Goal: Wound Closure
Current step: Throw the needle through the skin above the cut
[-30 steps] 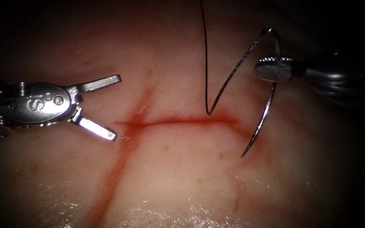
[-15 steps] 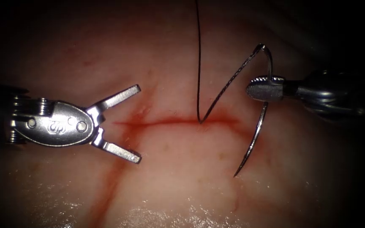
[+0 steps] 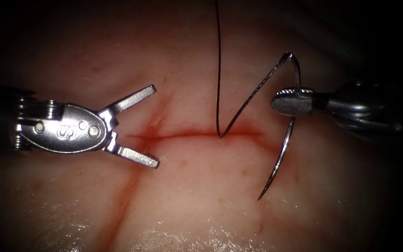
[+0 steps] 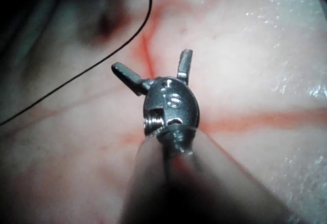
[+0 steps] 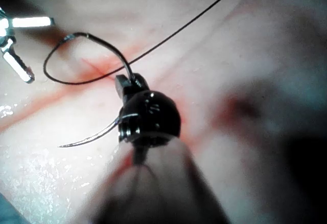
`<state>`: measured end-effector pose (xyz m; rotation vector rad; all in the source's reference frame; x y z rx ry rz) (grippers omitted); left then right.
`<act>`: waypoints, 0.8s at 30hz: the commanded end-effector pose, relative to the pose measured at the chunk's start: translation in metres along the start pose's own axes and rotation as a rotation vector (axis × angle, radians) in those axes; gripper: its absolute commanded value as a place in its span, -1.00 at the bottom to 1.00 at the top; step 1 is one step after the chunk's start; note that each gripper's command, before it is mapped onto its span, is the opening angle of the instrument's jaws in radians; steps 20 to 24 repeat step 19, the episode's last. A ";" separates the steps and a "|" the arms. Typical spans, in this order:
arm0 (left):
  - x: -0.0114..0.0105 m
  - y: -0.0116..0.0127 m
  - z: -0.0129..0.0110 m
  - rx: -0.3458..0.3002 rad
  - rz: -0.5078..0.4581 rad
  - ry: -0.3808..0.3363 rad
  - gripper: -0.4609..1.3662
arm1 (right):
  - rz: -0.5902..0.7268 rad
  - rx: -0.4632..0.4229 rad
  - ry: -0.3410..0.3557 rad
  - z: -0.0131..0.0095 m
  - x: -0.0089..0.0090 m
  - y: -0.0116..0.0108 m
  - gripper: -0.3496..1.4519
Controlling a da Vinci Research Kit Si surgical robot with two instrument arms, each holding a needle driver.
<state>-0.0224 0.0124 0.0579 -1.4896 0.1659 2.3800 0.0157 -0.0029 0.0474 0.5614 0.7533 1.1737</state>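
Tissue, a pale pink slab of pork belly, carries a thin red horizontal cut edged with red fluid. Right arm's steel needle driver is clamped on the curved silver needle in the upper part of its curve, towards the thread end; the needle hangs free of the tissue, its point just above the surface below the cut's right end. Thin black thread runs from the needle's tail down to the cut, bends there and rises out of view. Left arm's steel needle driver hovers at the cut's left end, jaws spread wide, holding nothing.
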 end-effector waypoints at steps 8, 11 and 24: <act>0.0000 0.0000 -0.0001 0.003 -0.008 -0.003 0.34 | 0.004 -0.001 0.006 0.0000 0.0003 -0.0001 -1.00; 0.0000 0.0000 -0.0001 0.004 -0.008 -0.003 0.33 | 0.005 0.001 0.007 -0.0001 0.0004 -0.0002 -1.00; 0.0000 0.0000 -0.0001 0.003 -0.008 -0.003 0.33 | 0.006 0.000 0.013 -0.0002 0.0005 -0.0003 -1.00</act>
